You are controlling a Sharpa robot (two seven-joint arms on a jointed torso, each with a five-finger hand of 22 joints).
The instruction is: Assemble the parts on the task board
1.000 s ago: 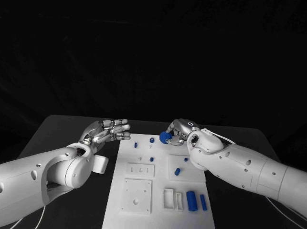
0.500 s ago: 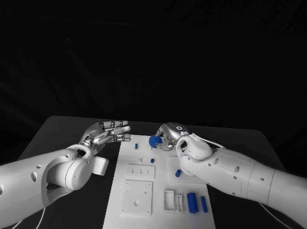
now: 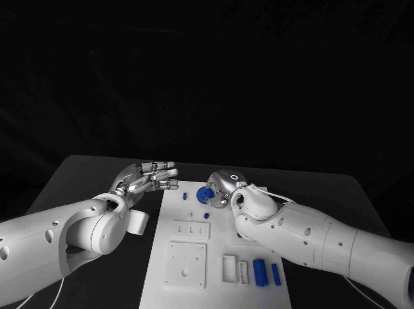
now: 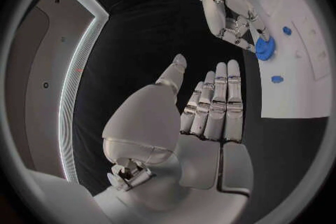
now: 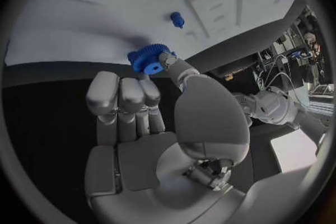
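The right silver many-fingered hand pinches a small blue toothed gear between thumb and fingertips, low over the far end of the white rectangular task board — held by the rim, it seems, so that the flat face stays turned to the board and the bore can meet a post. In the right wrist view the gear sits at the very tips of the fingers, just beside a small blue peg standing on the board; whether the gear touches the surface cannot be told. The left silver hand hangs released beside the board's left edge, fingers straight and together, holding nothing — likely parked there to leave the working end free. Nearer the robot, blue bars lie by a white slotted block, and a white square plate sits on the board, all apparently awaiting their turn. My judgement is that the step in hand is seating the gear, with most of the assembly yet to do.
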